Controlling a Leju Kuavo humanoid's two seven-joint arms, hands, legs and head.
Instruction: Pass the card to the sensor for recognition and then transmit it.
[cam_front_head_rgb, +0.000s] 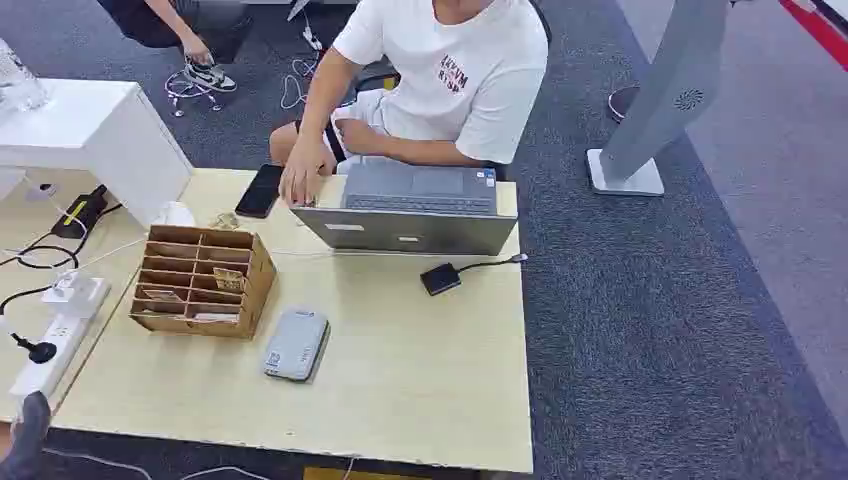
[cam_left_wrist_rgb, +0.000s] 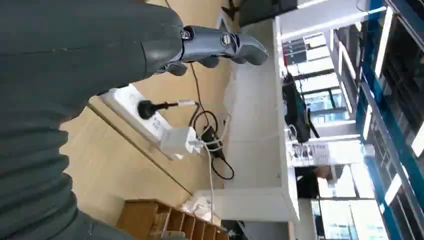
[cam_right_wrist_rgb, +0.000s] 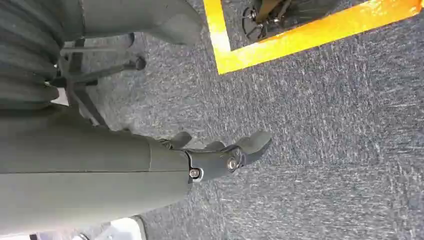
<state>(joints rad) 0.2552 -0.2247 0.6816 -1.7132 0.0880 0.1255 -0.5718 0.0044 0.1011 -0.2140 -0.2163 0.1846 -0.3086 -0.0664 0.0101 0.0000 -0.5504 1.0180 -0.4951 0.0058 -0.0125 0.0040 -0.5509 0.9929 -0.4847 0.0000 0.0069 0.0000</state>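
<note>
Two hands, both empty: the left hand is held about level with fingers loosely extended and apart above the table edge near a white power strip; the right hand hangs with fingers apart over grey carpet. On the table, cards sit in the compartments of a wooden organizer. Just beside it lies a grey card reader. Behind stands a laptop, at which a person sits, with a small black sensor nearby.
</note>
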